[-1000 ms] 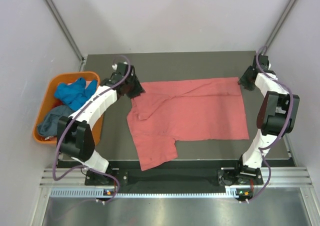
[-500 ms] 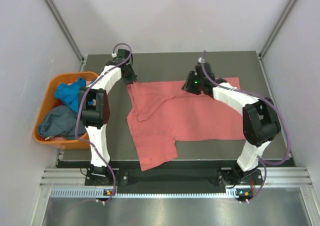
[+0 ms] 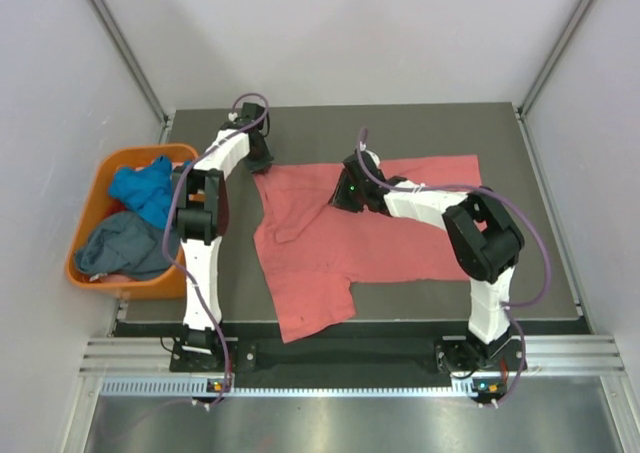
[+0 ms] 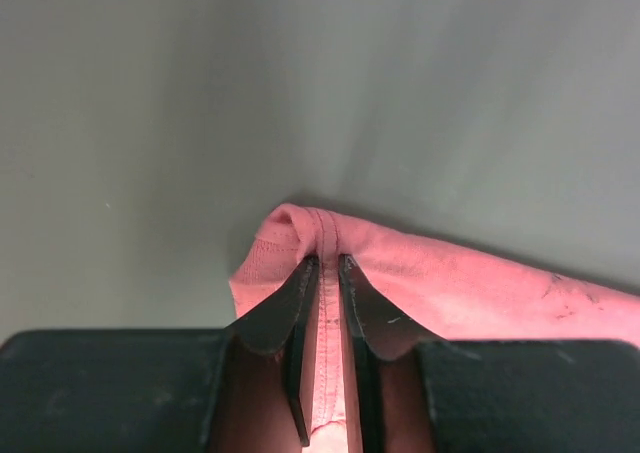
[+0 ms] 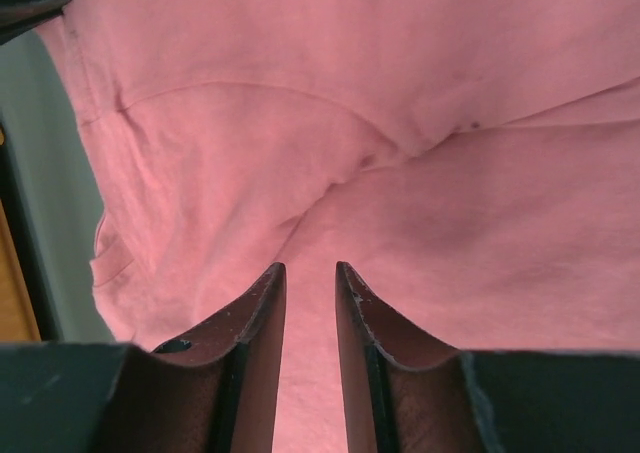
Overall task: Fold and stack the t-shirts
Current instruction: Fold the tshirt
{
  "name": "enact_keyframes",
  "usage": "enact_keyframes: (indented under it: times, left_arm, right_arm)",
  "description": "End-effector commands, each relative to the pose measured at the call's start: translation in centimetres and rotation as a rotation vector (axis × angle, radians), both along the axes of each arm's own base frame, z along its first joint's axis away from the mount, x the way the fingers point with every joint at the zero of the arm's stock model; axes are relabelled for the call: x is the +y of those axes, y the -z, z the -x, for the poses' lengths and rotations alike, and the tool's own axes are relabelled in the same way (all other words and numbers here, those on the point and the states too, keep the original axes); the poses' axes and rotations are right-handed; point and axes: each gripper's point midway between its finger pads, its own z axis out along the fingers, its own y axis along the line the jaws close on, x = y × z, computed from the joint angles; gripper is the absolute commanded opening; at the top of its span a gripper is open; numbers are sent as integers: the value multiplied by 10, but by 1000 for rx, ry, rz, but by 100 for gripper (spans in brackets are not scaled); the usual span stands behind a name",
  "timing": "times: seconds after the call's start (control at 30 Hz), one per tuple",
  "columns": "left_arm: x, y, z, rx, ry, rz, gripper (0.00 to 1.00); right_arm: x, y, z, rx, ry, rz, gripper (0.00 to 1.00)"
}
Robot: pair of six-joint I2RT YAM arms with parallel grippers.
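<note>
The salmon-pink t-shirt (image 3: pixel 400 228) lies spread on the dark table, one part hanging toward the near edge. My left gripper (image 3: pixel 262 159) is at the shirt's far left corner and is shut on its stitched hem (image 4: pixel 325 235), which sits pinched between the fingers (image 4: pixel 322 260). My right gripper (image 3: pixel 341 194) hovers over the shirt's middle left, jaws a little apart with nothing between them (image 5: pixel 310 269); only pink cloth (image 5: pixel 420 203) lies below. The bright blue t-shirt (image 3: pixel 146 187) and the slate grey-blue t-shirt (image 3: pixel 118 247) lie crumpled in the tub.
The orange plastic tub (image 3: pixel 92 200) stands off the table's left edge. Bare dark table (image 3: pixel 400 128) runs along the far side behind the shirt. Grey walls close in on three sides, and a metal rail (image 3: pixel 340 358) lines the near edge.
My right gripper has swung from the shirt's far right corner leftward to over its middle. My left arm has straightened, moving its gripper onto the shirt's far left corner.
</note>
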Motion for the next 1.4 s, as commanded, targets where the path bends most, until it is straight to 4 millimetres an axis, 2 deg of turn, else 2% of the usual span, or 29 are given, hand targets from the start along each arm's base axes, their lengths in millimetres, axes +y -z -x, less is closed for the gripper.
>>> enact_keyframes:
  times: [0.0, 0.13, 0.3, 0.37, 0.47, 0.53, 0.63, 0.67, 0.73, 0.83, 0.9, 0.93, 0.97, 1.13, 1.3, 1.37]
  left_arm:
    - [16, -2, 1, 24, -19, -69, 18]
    - [15, -26, 0, -9, -15, -66, 22]
    - [17, -83, -1, -98, -13, -65, 27]
    - [12, -99, 7, -120, 0, -37, 27]
    - [-12, -105, 19, -151, 64, 73, 27]
    - [-26, -103, 25, -157, 104, 149, 27]
    - [-27, -81, 33, -116, 95, 160, 27]
    - [-26, -65, 33, -80, 86, 153, 27]
    - [-25, -50, 33, -42, 73, 147, 27]
    - [-21, -12, 34, 59, 52, 111, 26]
    - [-15, -7, 27, 60, 41, 80, 26]
    - [-11, 5, 29, 88, 34, 58, 25]
    - [-3, 8, 28, 93, 9, 12, 26]
    - [12, 27, 30, 132, -4, -55, 25]
    - [18, 34, 17, 116, 10, -87, 26]
    - [15, 26, 8, 97, 24, -82, 26]
  right_arm:
    - [24, -25, -12, -82, 1, -56, 27]
    - [28, -23, -10, -84, -8, -52, 26]
    - [37, -22, -8, -87, -31, -59, 25]
    - [42, -22, -8, -95, -42, -71, 25]
    - [48, -25, -8, -99, -56, -77, 25]
    - [54, -31, -8, -110, -65, -89, 25]
    - [66, -37, -8, -118, -107, -117, 16]
    - [72, -42, -11, -137, -117, -138, 15]
    - [79, -41, -11, -135, -142, -157, 15]
    - [83, -23, -14, -111, -153, -143, 15]
    - [79, -2, -13, -72, -158, -125, 15]
    - [78, 3, -11, -62, -160, -122, 15]
    - [75, 13, -7, -49, -161, -109, 15]
    - [56, 25, 3, -53, -158, -63, 15]
    - [50, 10, 1, -101, -166, -32, 15]
    - [53, -3, 1, -122, -182, -44, 17]
